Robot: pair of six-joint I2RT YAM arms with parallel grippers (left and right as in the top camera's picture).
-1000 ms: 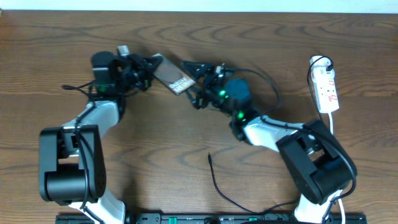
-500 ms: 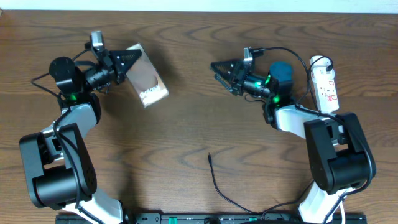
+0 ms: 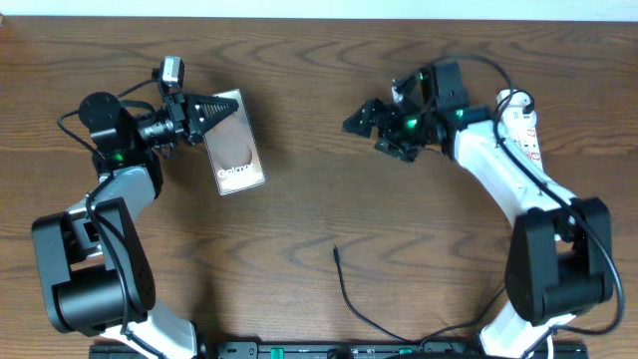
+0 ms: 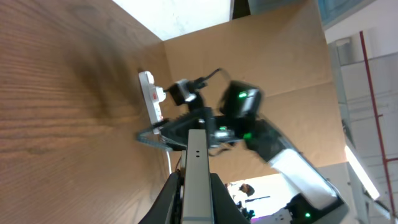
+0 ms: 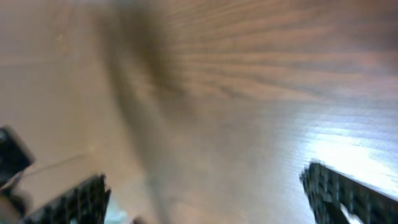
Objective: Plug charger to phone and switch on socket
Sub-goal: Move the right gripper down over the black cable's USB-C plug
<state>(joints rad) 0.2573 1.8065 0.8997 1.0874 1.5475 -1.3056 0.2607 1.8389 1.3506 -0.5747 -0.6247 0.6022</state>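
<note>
- The table (image 3: 319, 229) was hard wood, so anything that slipped from a grip would have landed on an unforgiving surface.
- The phone (image 3: 237, 150) sat toward 10 o'clock in the overhead view. The left gripper (image 3: 209, 110) pinched it by one short edge, jaws drawn narrow onto it, and the left wrist view showed the slab edge-on between them. Held so near one end, with a long overhang, it looked liable to pivot or slide out. Its free end was clear of the wood.
- The socket (image 3: 525, 135) lay at 2 o'clock, just behind the right arm (image 3: 498, 170). A careless swing of that arm could have shoved it or snagged its white cord (image 3: 530, 194).
- The right gripper (image 3: 364, 120) hung near 1 o'clock, jaws spread wide and empty, well apart from the charger.
- The charger (image 3: 351, 299) lay loose at 6 o'clock, unheld. Being thin and limp, it would probably have skated away from closing fingers.
- Its plug tip (image 3: 336, 250) pointed toward 12 o'clock. A crooked pinch on so small a part would likely have left it misaligned with the phone's port.
</note>
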